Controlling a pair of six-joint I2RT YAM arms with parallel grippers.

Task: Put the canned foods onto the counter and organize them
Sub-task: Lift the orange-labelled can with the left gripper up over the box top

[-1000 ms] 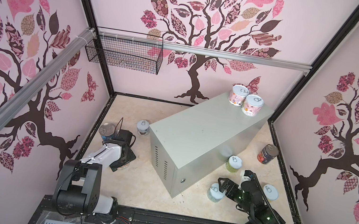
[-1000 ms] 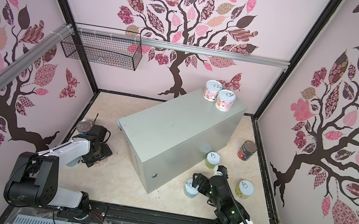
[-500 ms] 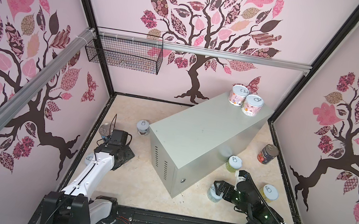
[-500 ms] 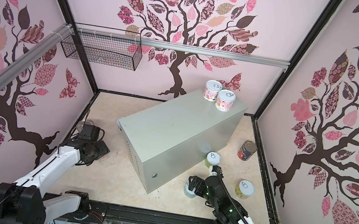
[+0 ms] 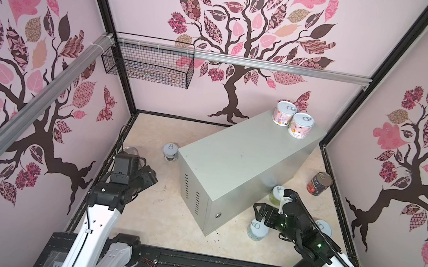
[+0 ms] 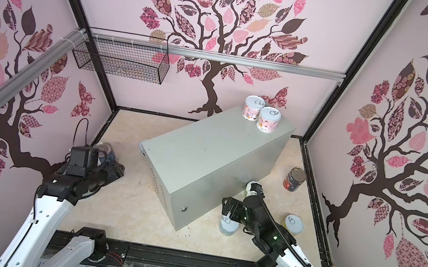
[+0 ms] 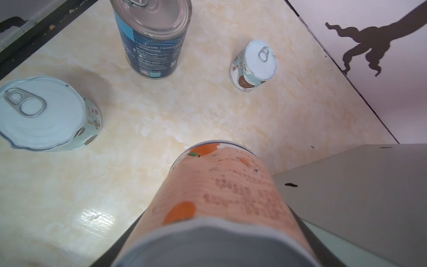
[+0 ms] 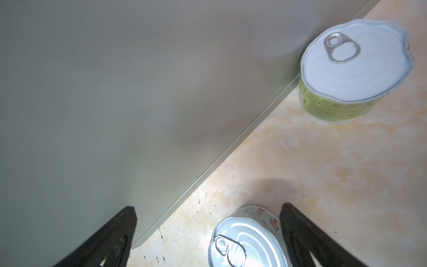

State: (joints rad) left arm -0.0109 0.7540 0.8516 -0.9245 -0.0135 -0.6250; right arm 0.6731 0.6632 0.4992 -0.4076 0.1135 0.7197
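Observation:
In the left wrist view my left gripper (image 7: 215, 240) is shut on a short can with an orange-fruit label (image 7: 221, 191), lifted off the floor beside the counter (image 7: 358, 189). Both top views show that gripper (image 5: 146, 177) (image 6: 111, 171) left of the long grey counter (image 5: 241, 159) (image 6: 212, 151). Two pink cans (image 5: 284, 114) (image 5: 301, 125) stand on the counter's far end. My right gripper (image 5: 261, 211) (image 8: 208, 208) hangs open over a silver-topped can (image 5: 258, 231) (image 8: 247, 240) by the counter's near corner; the can lies closer to one finger.
On the floor stand a tall blue can (image 7: 153, 39) (image 6: 105, 150), two pale blue cans (image 7: 254, 64) (image 7: 46, 113), a green can (image 8: 346, 69) (image 5: 276, 194), a tomato can (image 5: 319, 183) and a yellow can (image 5: 324, 226). A black wire basket (image 5: 147, 66) hangs on the back wall.
My left jaws have closed on the orange-label can and the left arm has stretched out from its base. The right gripper has shifted a little towards the silver-topped can, still open.

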